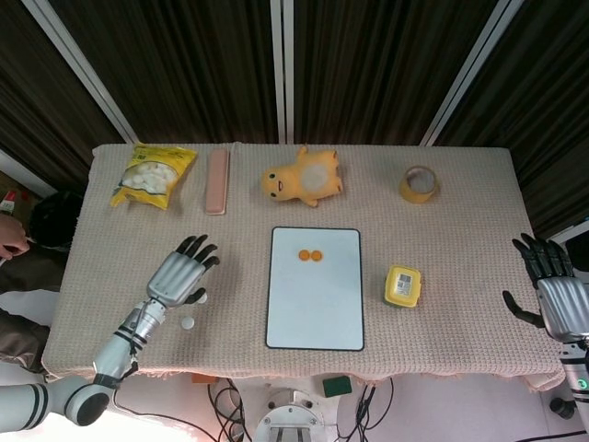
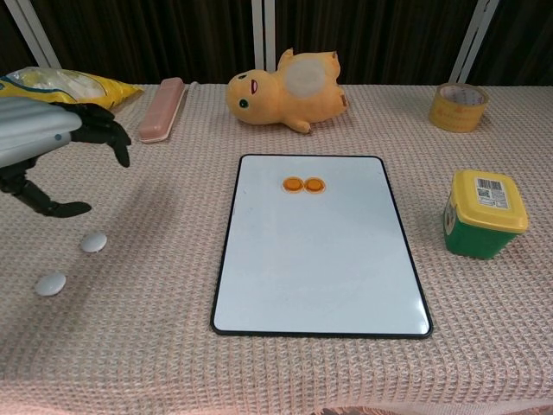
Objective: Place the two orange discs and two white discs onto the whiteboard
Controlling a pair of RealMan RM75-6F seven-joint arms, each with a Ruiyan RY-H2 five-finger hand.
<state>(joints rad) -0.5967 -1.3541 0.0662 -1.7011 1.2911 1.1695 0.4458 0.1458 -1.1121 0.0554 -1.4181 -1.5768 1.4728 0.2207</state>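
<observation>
Along the far edge of the table (image 1: pixel 460 350), from left corner rightward: yellow snack bag (image 1: pixel 153 175), pink case (image 1: pixel 217 181) lying lengthwise toward the far edge, yellow plush toy (image 1: pixel 304 177) on its back with head to the left, roll of tape (image 1: pixel 420 184) flat near the far right corner. Green tub with yellow lid (image 1: pixel 403 285) just right of the whiteboard, apart from it.

Whiteboard (image 2: pixel 320 268) flat at mid-table, long axis running from near edge to far edge. Two orange discs (image 2: pixel 303 184) on its far end, side by side and touching, row parallel to the far edge. Two white discs (image 2: pixel 71 262) lying bare on the table toward the left edge, well apart from the board, one nearer the near edge than the other, slightly separated.

Left hand (image 1: pixel 179 274) over the table just beyond the white discs, fingers spread and slightly curled, holding nothing. Right hand (image 1: pixel 552 290) off the right edge of the table, fingers spread, nothing in it. Nothing lying between the white discs and the board.
</observation>
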